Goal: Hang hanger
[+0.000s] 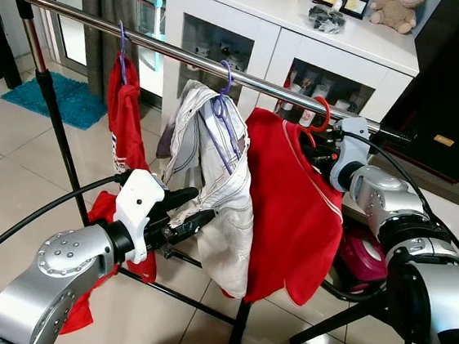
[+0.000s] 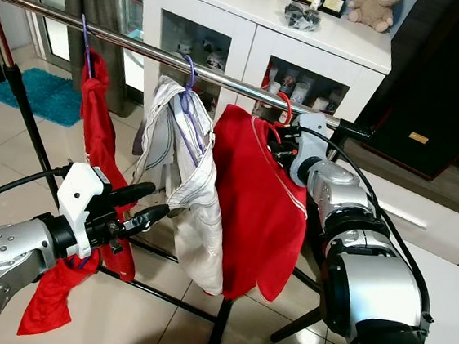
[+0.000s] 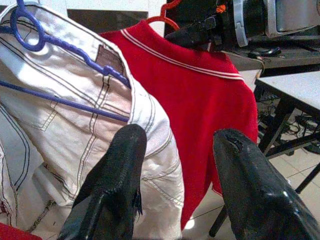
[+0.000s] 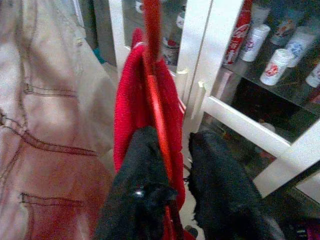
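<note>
- The red plastic hanger, carrying a red shirt with white-trimmed collar, has its hook over the shiny metal clothes rail.
- The right gripper holds its black fingers slightly open around this hanger's red bar at the shirt's shoulder.
- The left gripper hovers spread wide and empty beside white jeans on a purple wire hanger.
- Behind the rail stands a white glass-door cabinet.

Metal clothes rail: its right end is visible beyond the right gripper.
Thin red plastic hanger: blurred, top cut by the picture's edge.
Small cups in the white glass-door cabinet: printed marks visible in the right wrist view, but too small to read.
</note>
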`<state>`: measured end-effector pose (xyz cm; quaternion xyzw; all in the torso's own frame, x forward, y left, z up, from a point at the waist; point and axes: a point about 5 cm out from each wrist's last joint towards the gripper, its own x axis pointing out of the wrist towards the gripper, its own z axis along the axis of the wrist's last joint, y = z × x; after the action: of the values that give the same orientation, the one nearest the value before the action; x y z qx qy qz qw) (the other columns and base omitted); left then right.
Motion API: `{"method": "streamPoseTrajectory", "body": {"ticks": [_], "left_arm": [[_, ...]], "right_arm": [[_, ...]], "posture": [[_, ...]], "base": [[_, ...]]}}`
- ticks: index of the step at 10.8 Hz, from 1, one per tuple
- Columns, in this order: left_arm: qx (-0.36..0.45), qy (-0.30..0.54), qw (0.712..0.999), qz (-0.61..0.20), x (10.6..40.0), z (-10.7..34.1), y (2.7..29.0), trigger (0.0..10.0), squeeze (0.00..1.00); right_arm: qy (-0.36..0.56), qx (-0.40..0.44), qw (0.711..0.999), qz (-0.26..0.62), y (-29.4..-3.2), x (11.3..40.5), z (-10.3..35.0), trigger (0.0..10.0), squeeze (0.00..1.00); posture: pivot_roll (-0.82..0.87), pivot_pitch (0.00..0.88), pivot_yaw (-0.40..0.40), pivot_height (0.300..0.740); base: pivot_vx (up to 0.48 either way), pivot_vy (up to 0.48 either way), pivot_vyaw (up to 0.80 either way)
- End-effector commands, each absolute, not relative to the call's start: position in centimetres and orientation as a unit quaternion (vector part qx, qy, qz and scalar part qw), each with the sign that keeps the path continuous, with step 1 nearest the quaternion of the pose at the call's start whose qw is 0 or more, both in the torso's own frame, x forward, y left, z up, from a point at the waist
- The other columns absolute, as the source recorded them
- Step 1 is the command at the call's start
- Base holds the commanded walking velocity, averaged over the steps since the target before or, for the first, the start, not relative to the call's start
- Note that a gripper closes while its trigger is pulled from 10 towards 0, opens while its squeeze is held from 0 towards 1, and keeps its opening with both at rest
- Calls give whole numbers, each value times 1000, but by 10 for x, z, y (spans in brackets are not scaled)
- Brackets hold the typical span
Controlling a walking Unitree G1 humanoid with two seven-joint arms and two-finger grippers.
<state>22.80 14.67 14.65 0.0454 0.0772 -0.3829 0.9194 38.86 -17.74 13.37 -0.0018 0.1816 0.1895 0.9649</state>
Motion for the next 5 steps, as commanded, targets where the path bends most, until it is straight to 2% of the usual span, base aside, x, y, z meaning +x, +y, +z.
{"method": "streamPoseTrajectory", "body": {"ticks": [1, 5], "left_arm": [[48, 70, 915, -395, 228, 149, 141, 10000, 0], [36, 72, 918, -388, 227, 145, 141, 10000, 0]], "right_arm": [[176, 2, 966, 190, -179, 390, 138, 0, 0], [180, 38, 962, 200, -179, 385, 129, 0, 0]], "posture": [[36, 0, -140, 740], [30, 0, -131, 740]], "base": [[0, 0, 0], [0, 0, 0]]}}
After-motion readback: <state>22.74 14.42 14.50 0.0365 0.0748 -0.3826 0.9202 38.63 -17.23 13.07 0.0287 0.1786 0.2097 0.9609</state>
